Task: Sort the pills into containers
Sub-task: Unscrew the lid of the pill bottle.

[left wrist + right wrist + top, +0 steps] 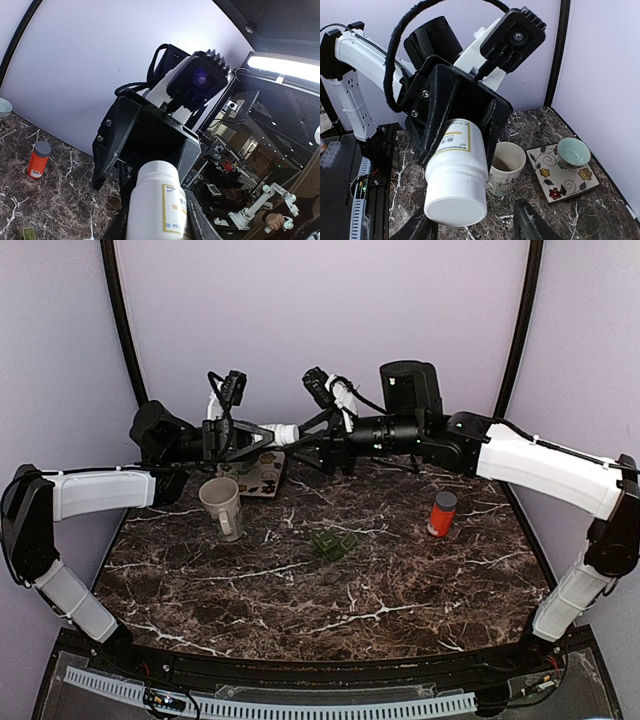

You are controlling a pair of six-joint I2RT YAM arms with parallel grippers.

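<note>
A white pill bottle [285,432] with a yellow-edged label hangs level above the back of the table, and my left gripper [157,220] is shut on its body [155,205]. Its ribbed white cap [456,202] points at my right gripper [475,227], which is open. That gripper's fingers [532,225] stand either side of the cap, with a gap on the right. In the top view the right gripper [312,445] faces the left gripper [262,436]. The cap is on, so any pills are hidden. A cream mug [222,505] stands below the bottle.
A flowered tile [562,175] with a small teal bowl [573,152] on it lies behind the mug [507,165]. An orange bottle [441,513] with a grey cap stands at the right. A small green packet [333,544] lies mid-table.
</note>
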